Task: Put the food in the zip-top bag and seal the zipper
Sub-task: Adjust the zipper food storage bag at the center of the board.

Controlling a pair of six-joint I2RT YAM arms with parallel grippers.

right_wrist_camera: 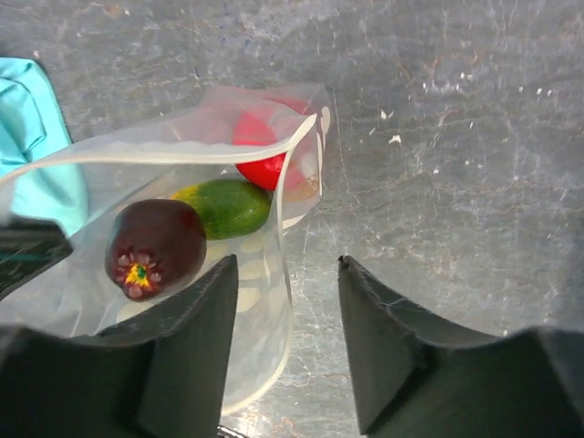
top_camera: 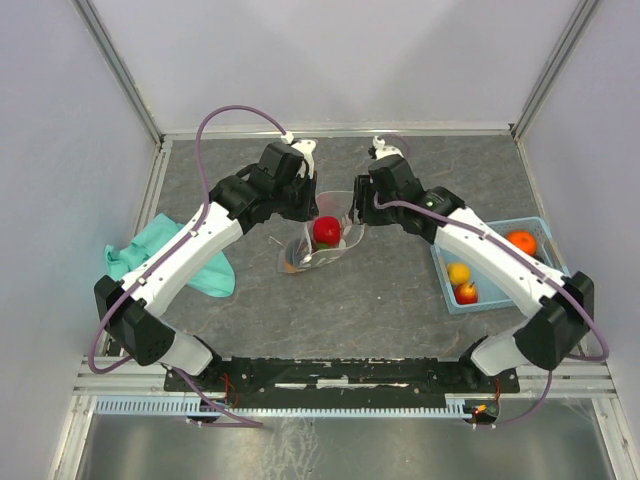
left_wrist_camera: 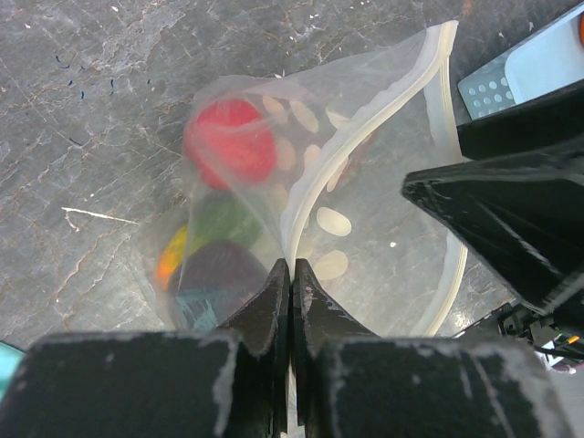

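Left gripper (left_wrist_camera: 292, 274) pinched tight on the zipper (left_wrist_camera: 347, 146) — propping the zip-top bag (top_camera: 318, 248) up mid-table, food (right_wrist_camera: 155, 246) already inside. Right gripper (right_wrist_camera: 287, 310) jaws apart, straddling the right side of the rim — probably lining up to press the seal.

Legible text, labels, brands, numbers, signs: none found in any of the three views. Only printed marking: rows of plain white round dots on the zip-top bag (left_wrist_camera: 365, 155), a pattern with no lettering.
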